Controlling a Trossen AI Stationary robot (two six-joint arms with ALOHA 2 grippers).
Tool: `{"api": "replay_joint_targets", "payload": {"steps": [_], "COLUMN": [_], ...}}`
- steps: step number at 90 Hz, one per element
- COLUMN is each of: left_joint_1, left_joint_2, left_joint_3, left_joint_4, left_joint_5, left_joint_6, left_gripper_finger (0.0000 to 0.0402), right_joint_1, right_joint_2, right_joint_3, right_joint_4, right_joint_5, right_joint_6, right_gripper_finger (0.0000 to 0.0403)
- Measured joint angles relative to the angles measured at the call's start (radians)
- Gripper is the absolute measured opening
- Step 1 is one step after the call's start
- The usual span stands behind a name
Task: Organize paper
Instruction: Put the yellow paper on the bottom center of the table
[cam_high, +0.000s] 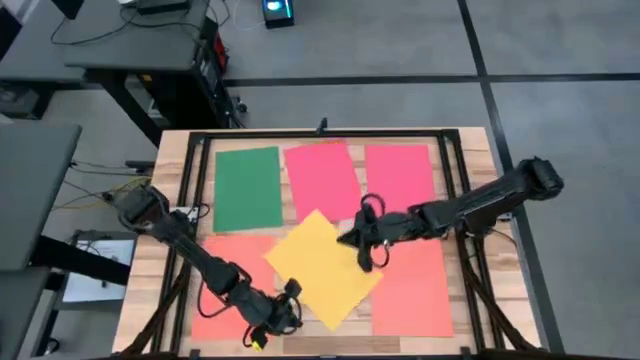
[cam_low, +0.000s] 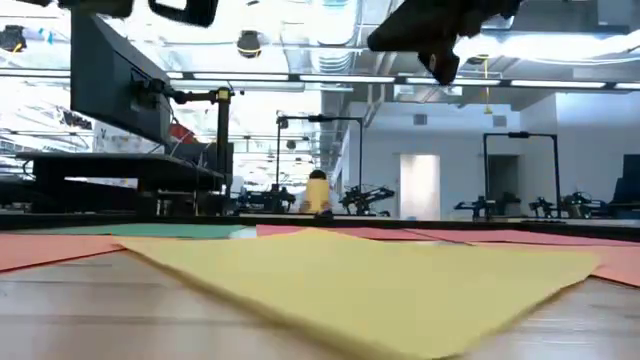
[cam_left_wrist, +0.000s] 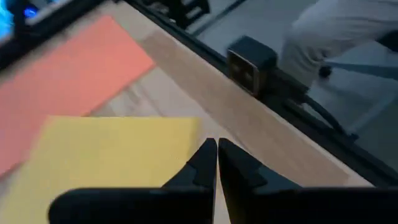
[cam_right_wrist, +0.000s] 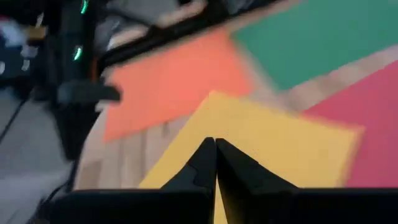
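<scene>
Several sheets of paper lie flat on the wooden table. A green sheet (cam_high: 247, 187) and two pink-red ones (cam_high: 322, 178) (cam_high: 400, 175) lie in the far row. Orange ones lie near left (cam_high: 222, 290) and near right (cam_high: 412, 292). A yellow sheet (cam_high: 322, 268) lies turned cornerwise in the middle, overlapping its neighbours. My left gripper (cam_high: 285, 312) is shut beside the yellow sheet's near-left edge (cam_left_wrist: 186, 124). My right gripper (cam_high: 360, 245) is shut over the yellow sheet's right corner (cam_right_wrist: 280, 143). In the low view the right gripper (cam_low: 440, 45) stands well above the yellow sheet (cam_low: 380, 275).
A black metal frame (cam_high: 200, 150) runs around the table top, and a small dark camera box (cam_left_wrist: 249, 65) sits at the near edge. Desks and cables stand off the table's left side (cam_high: 60, 200). A strip of bare wood (cam_high: 300, 340) shows along the near edge.
</scene>
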Motion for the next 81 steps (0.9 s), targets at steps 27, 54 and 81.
{"api": "replay_joint_targets", "payload": {"steps": [27,54,81], "left_joint_1": [-0.001,0.093,0.15], "left_joint_2": [-0.012,-0.028,-0.011], "left_joint_3": [0.0,0.0,0.0], "left_joint_4": [-0.067,-0.37,-0.394], "left_joint_5": [-0.202,-0.206,-0.034], "left_joint_6": [-0.192,-0.617,-0.719], "left_gripper_finger": [0.0,0.0,0.0], "right_joint_1": [0.05,-0.018,-0.162], "right_joint_2": [0.267,0.281,0.311], "right_joint_3": [0.135,0.328,0.331], "right_joint_4": [-0.151,-0.736,-0.837], "right_joint_5": [-0.002,0.061,0.032], "right_joint_6": [0.025,0.052,0.009], "right_gripper_finger": [0.0,0.0,0.0]}}
